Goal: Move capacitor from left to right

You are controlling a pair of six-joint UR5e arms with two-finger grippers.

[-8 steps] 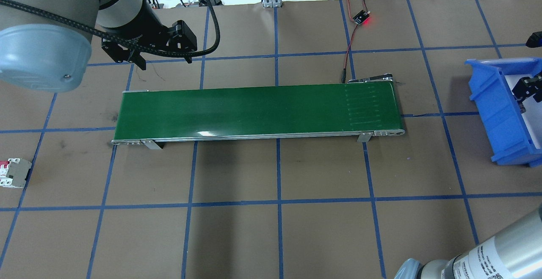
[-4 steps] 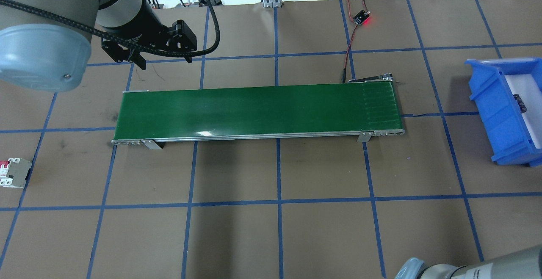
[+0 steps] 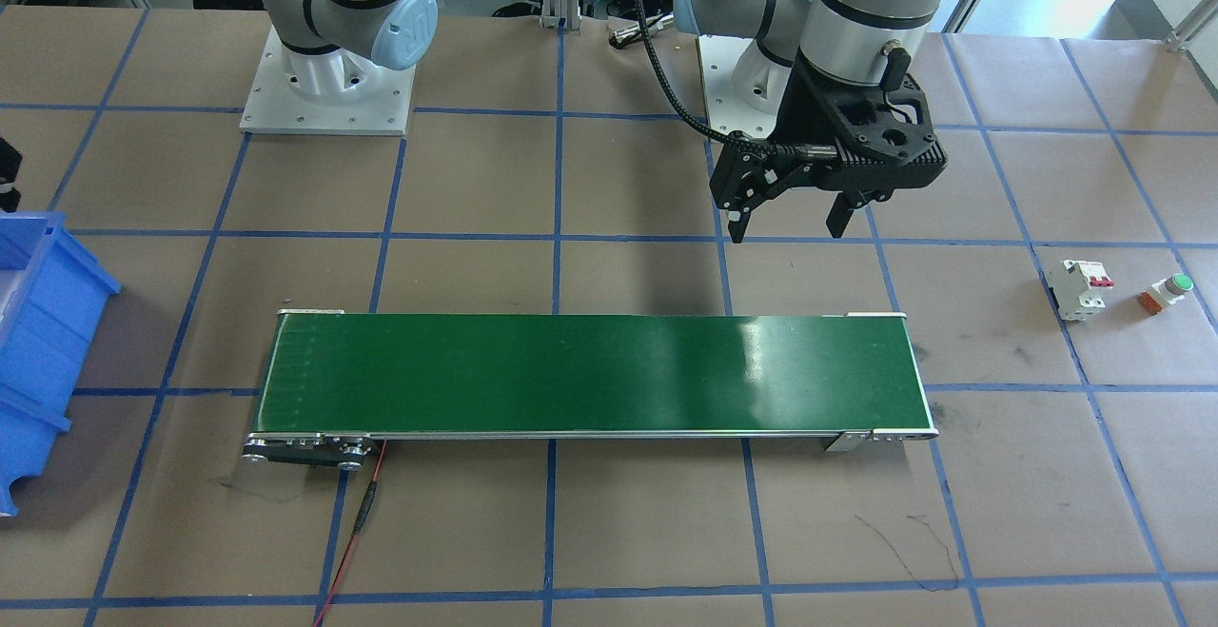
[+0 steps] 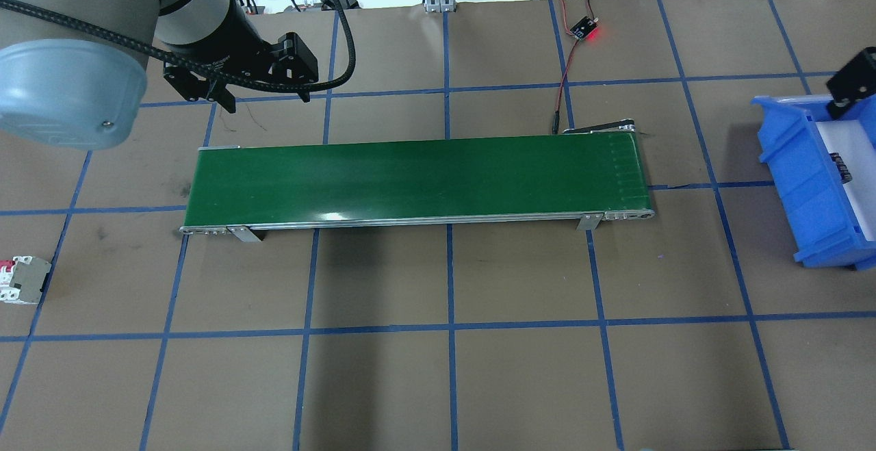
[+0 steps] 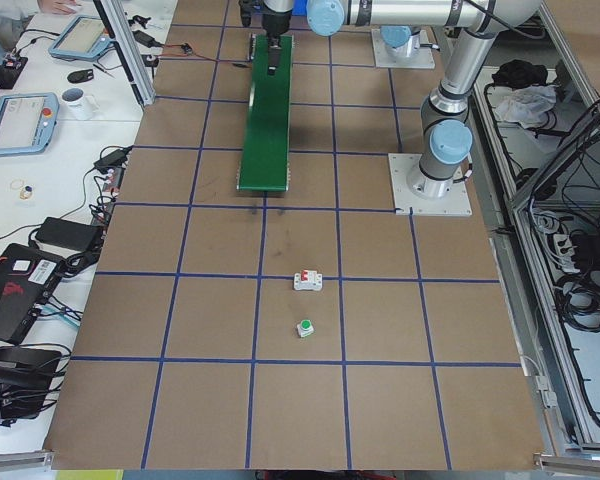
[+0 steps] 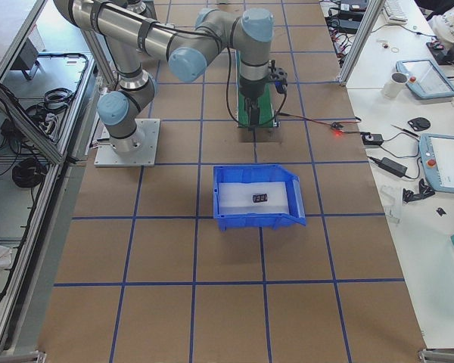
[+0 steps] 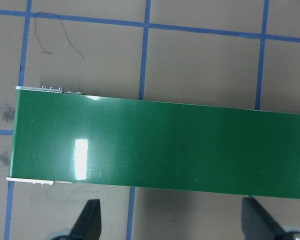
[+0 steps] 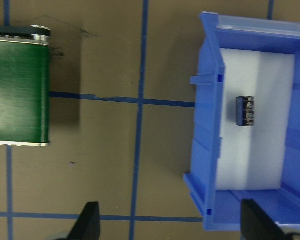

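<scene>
The capacitor, a small black cylinder, lies on its side on the white floor of the blue bin. It also shows in the overhead view and the exterior right view. My right gripper is open and empty, high above the table between the bin and the right end of the green conveyor. My left gripper is open and empty, hovering just behind the conveyor's left end; it also shows in the front-facing view.
A white breaker with red switches and a green-capped push button lie on the table's left side. A small board with a red light and its wires lie behind the conveyor's right end.
My right gripper has risen out of the blue bin and drawn back, leaving the capacitor lying in it. The right arm has left the overhead view's lower right corner. The left arm has not moved.
</scene>
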